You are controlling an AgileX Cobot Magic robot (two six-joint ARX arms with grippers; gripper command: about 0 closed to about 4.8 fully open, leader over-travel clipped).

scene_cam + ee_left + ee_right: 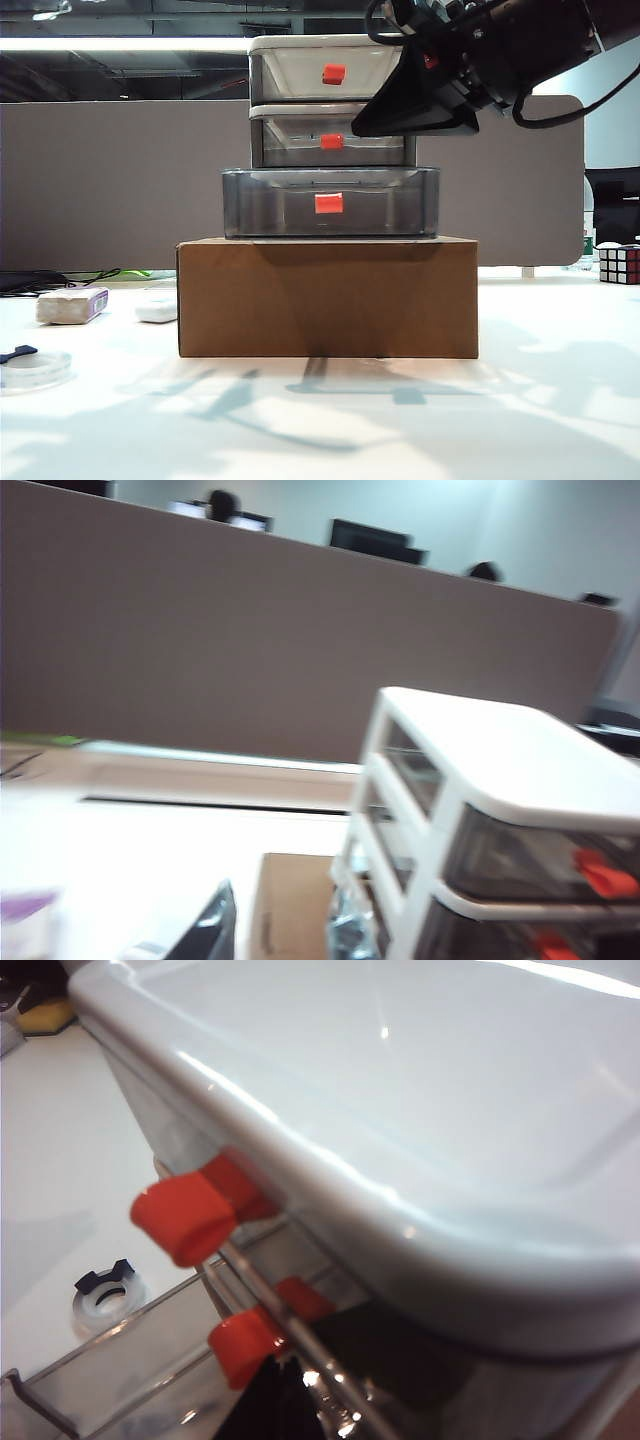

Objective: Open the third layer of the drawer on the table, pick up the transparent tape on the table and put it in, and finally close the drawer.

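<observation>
A: Drawer [331, 105] position?
B: Exterior view, centre, stacked on a brown cardboard box [328, 297] on the table [420, 430]; handles face the camera; the third layer [330, 203] is pulled out toward the camera, long axis running 9 to 3 o'clock, its red-orange handle [328, 203] front and centre.
A: Tape?
B: Transparent tape [33, 368] lies flat on the table at about 8 o'clock from the box, well apart from it; dark blue tab [17, 353] sticks out toward 10 o'clock; also seen in the right wrist view [106, 1300] beyond the open drawer.
A: Grippers?
B: Right gripper [415, 118] sits at 2 o'clock of the unit, dark body covering the right part of the upper two drawers; right wrist view is tight on the unit's white top; fingers fully shut, no gap. Left gripper [205, 932]: only a dark finger edge at the frame edge, picture blurred; can't tell the gap; not found in the exterior view.
A: Clutter?
B: White block with purple label [72, 304] and small white oval object [157, 308] at 9 o'clock of the box, near each other; Rubik's cube [619, 264] at far 3 o'clock; grey partition [110, 180] behind.
</observation>
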